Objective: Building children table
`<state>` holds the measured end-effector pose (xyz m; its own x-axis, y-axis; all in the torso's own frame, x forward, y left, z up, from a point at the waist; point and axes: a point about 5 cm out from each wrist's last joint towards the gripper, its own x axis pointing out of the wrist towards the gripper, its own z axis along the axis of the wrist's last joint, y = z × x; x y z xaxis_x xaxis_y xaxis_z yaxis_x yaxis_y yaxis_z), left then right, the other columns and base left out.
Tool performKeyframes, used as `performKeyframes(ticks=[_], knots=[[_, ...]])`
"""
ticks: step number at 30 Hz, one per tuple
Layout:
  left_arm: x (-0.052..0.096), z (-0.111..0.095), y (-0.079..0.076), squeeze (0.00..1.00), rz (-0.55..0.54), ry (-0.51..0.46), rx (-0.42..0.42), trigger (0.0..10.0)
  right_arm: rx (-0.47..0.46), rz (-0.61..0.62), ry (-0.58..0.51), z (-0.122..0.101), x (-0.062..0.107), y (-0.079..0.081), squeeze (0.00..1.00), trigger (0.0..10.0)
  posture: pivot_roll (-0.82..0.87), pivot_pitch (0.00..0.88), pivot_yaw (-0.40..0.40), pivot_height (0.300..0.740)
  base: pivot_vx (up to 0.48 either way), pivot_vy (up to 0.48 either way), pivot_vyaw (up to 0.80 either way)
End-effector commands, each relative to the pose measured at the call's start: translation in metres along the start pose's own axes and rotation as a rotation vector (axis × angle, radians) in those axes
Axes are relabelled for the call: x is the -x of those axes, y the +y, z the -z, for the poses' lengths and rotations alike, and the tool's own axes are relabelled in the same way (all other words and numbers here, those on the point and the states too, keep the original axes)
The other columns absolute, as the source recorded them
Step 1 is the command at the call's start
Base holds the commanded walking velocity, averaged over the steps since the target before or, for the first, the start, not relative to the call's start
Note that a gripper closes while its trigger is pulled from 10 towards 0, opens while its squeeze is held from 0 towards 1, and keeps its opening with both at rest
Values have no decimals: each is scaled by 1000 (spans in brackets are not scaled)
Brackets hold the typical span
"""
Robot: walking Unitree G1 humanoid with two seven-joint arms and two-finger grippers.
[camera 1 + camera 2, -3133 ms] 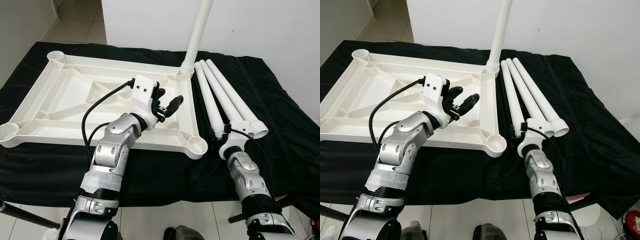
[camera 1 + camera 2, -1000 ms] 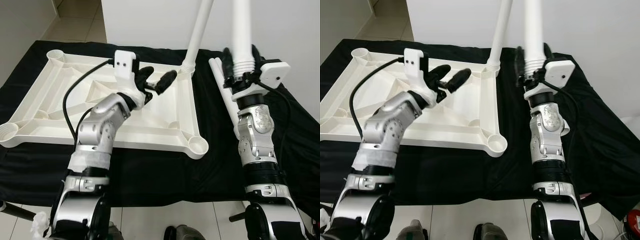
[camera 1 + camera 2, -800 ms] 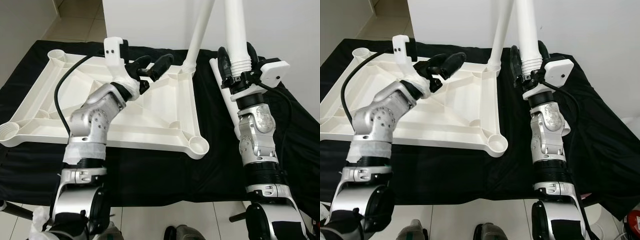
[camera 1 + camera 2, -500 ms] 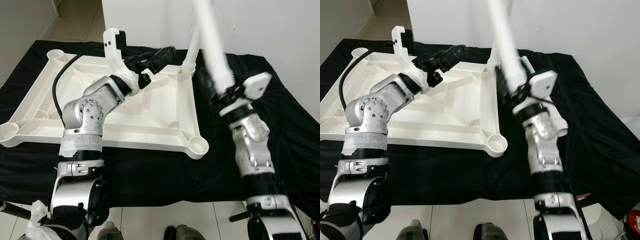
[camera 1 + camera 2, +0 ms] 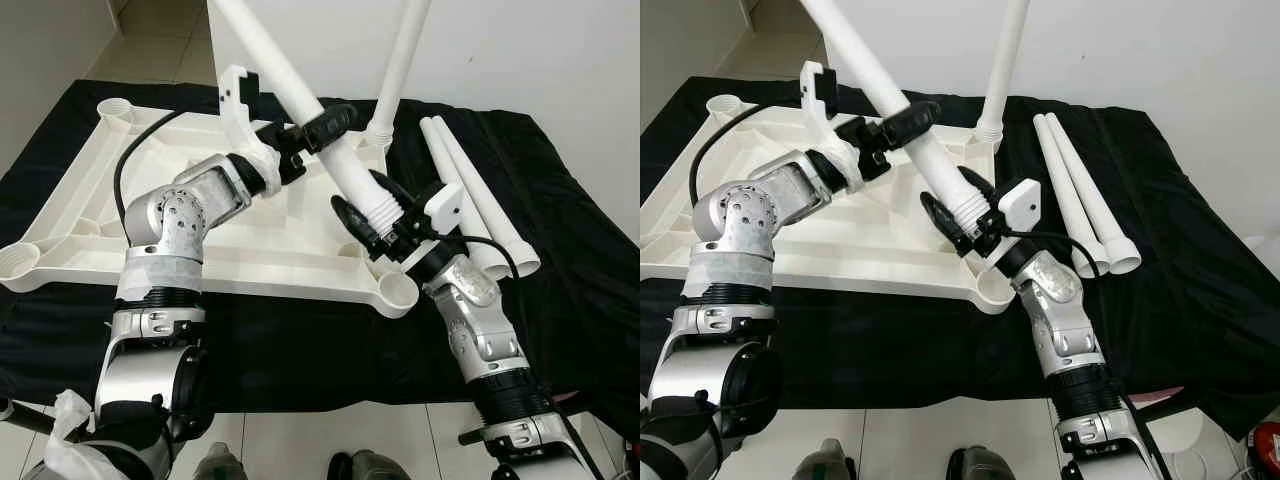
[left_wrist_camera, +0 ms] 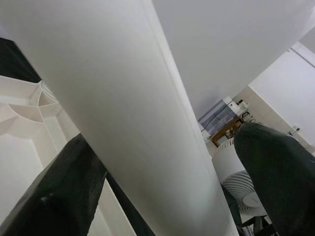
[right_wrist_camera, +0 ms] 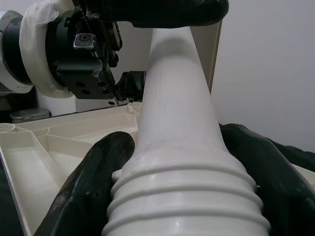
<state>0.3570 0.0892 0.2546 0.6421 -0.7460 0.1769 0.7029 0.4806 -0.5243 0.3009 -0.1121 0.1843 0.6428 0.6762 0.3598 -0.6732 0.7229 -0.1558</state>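
Your right end effector (image 5: 372,215) is clamped on the threaded end of the long white plastic leg tube (image 5: 300,105), left end effector (image 5: 318,130) is open around it higher up. Tbh, stand it upright over the near-right socket (image 5: 396,290) of the upside-down white plastic tabletop (image 5: 150,200) on the black-draped counter (image 5: 560,260) b4 twisting, or threads'll cross.

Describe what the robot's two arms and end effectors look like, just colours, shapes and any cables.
Both arms are jointed silver metal segments. The left arm has white wrapping around its upper part and a black cable looping to a white wrist block. The right arm carries a similar white block and a thinner black cable. The left end effector and right end effector each have two long, rounded black fingers.
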Motion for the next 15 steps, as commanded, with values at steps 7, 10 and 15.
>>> performKeyframes(ticks=[7,10,15], knots=[[-3,-13,3,0,-27,-14,14,10000,-20,-45,28,2,7,10,0,10000,56,0,-39,740,0,0,0],[2,-26,11,0,-59,-33,40,10000,-37,-71,52,7,13,19,0,10000,55,0,-37,740,0,0,0],[4,-34,16,0,-74,-57,91,4118,-37,-76,60,9,13,21,0,10000,50,0,-31,740,0,0,0]])
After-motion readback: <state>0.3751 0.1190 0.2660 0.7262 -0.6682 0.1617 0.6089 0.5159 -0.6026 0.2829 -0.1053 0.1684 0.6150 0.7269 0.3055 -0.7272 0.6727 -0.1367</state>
